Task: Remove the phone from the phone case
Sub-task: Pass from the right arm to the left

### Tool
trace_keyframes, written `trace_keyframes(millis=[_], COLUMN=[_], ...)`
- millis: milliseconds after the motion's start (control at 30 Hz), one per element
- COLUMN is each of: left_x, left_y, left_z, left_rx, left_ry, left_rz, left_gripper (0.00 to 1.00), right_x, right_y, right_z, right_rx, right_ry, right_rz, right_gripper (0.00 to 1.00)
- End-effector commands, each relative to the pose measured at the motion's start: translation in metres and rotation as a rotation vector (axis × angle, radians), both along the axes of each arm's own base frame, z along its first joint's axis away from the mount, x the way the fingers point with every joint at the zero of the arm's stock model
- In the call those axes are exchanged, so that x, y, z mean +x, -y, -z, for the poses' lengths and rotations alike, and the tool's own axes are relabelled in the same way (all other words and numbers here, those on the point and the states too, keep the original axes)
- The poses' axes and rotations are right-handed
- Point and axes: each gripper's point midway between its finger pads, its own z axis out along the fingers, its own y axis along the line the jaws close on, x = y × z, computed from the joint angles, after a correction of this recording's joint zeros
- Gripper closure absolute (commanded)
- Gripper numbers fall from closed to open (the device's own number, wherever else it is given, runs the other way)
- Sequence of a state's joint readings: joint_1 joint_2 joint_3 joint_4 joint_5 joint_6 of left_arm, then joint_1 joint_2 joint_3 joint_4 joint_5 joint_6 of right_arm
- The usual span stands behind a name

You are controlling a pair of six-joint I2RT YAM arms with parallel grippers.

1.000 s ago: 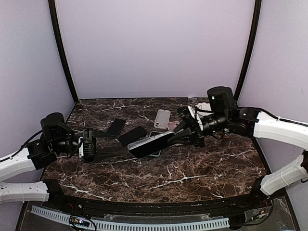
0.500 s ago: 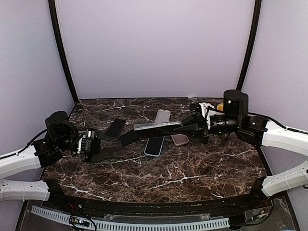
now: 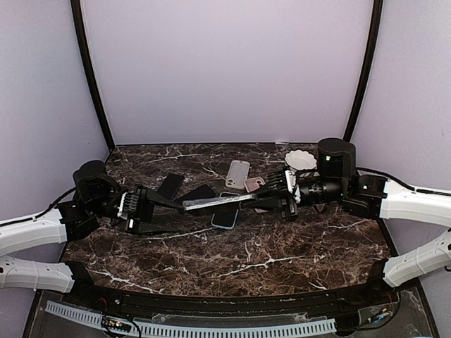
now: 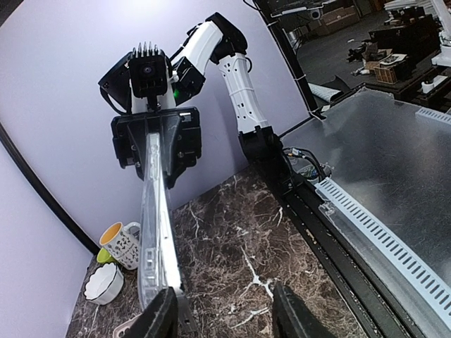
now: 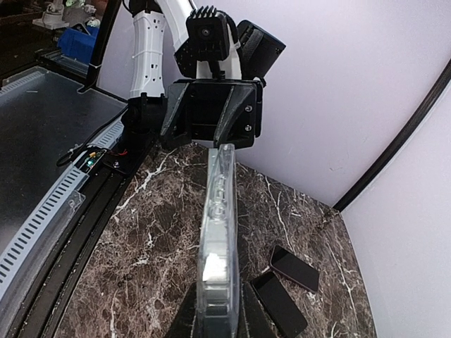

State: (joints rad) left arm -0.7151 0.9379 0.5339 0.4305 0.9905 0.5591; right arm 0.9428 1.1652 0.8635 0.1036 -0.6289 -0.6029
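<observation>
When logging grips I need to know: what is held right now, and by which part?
The right gripper pinches the cased phone at one end, edge-on. The left gripper stands open at the other end, not clamped.

The clear phone case, phone inside, is held lengthwise in the air, nearly level, above the marble desk.

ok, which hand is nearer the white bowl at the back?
Right. The right hand is just in front of the white bowl; the left hand is far across the table.
</observation>
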Motion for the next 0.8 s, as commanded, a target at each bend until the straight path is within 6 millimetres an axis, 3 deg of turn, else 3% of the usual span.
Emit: trace_keyframes(millis=[0,567,767], left_x=[-0.004,0.009,0.028], left_y=[-0.001,0.003,0.004], left_z=[-0.012,-0.009,-0.011], left_rx=[-0.027,-0.025,-0.033], left_ry=[0.012,0.002,0.027], left_rz=[0.031,-0.031,-0.139], left_gripper=[0.52,0.54,0.57], right_x=[-0.002,-0.006,0.001], right_y=[-0.007,-0.021,-0.029], right_z=[-0.036,-0.035,-0.042], right_rx=[0.128,0.162,0.227], right_ry=[0.094,0.071,0.050], right_rz=[-0.018,-0.052,-0.016], right_gripper=[1.00,1.00,1.00])
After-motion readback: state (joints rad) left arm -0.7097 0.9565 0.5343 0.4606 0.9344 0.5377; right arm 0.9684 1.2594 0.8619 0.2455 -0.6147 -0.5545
